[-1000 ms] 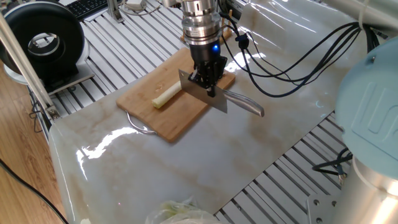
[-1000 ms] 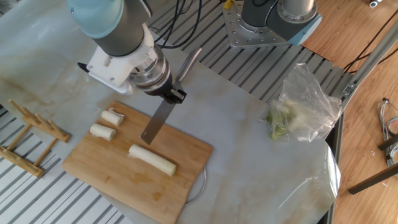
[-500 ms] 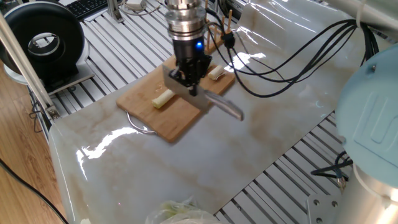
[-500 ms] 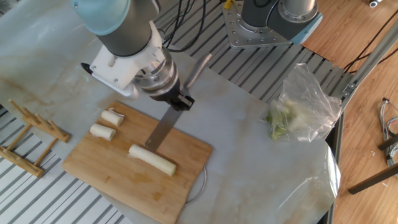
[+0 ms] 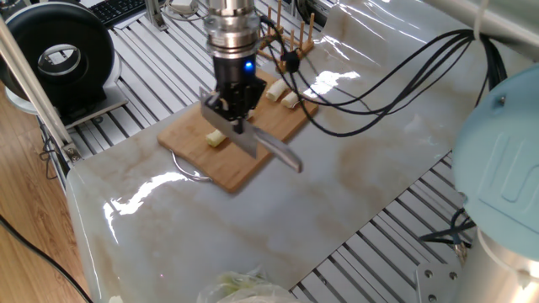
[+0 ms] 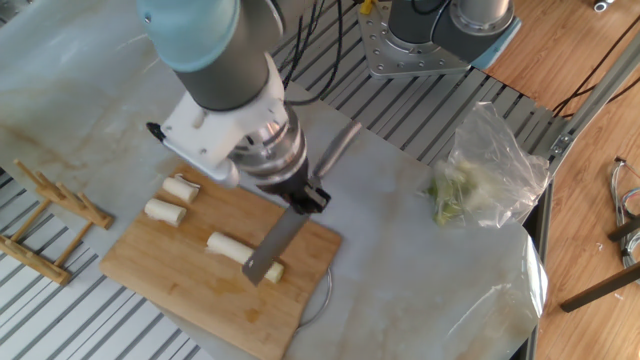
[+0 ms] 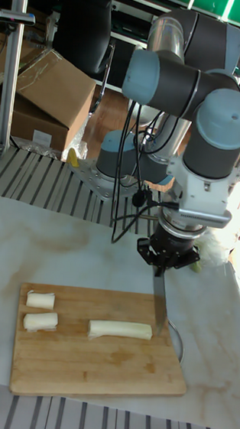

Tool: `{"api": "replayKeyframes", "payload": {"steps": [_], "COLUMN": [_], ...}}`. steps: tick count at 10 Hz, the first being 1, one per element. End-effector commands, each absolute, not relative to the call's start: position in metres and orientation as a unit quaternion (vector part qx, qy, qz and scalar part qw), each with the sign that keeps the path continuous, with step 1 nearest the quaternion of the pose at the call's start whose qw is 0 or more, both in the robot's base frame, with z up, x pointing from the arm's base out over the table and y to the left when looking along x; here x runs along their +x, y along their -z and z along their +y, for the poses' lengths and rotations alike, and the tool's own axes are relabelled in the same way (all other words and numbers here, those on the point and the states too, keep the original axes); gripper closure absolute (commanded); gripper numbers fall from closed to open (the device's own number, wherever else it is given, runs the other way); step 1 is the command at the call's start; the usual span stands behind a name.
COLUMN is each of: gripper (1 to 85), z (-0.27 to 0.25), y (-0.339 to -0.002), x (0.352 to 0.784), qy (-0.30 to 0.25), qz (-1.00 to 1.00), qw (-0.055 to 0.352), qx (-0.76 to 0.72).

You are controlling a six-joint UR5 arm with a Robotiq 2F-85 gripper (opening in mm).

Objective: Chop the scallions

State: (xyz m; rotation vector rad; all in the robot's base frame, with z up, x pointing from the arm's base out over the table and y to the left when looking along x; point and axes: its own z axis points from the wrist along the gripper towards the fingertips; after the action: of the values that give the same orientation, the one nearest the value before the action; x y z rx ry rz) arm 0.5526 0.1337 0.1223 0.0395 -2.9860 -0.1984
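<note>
I work at a glossy pale marbled sheet [image 5: 278, 210] that covers a table of ribbed aluminium rails [image 5: 168, 76], with a wooden floor [image 6: 590, 170] beside it and brown cardboard boxes [image 7: 49, 98] in the room behind. My gripper [image 6: 292, 192] is closed on the blade, near the handle, of a steel kitchen knife [image 6: 272, 248], whose blade slants down to the rectangular light wooden cutting board [image 6: 180, 300] at the end of the long scallion piece [image 7: 120, 329]. I count three pieces of pale cream-white scallion on the board: this long one and two short chunks [image 6: 172, 199] lying side by side, apart from it. The other fixed view shows a leafy bundle in clear plastic [image 6: 485, 175]; the tall view shows part of it. Only one fixed view shows a round black fan [image 5: 55, 59]. A small wooden rack [image 6: 45, 215] stands just beside the board.
</note>
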Motion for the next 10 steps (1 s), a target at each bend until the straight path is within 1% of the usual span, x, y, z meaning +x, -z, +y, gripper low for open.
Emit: {"api": "replayKeyframes", "payload": {"steps": [1,4,5,7,10], "gripper": [84.3,84.3,84.3,84.3,84.3], "z": [0.16,0.158,0.151,0.151,0.15], "y": [-0.119,-0.11,-0.11,-0.108,-0.085], "x": [0.583,0.598,0.599,0.6,0.61], "qy": [0.085,0.084,0.076,0.078,0.075], "qz": [-0.995,-0.995,-0.995,-0.995,-0.995], "qw": [0.034,0.027,0.03,0.034,0.021], "qx": [0.026,0.049,0.055,0.058,0.062]}}
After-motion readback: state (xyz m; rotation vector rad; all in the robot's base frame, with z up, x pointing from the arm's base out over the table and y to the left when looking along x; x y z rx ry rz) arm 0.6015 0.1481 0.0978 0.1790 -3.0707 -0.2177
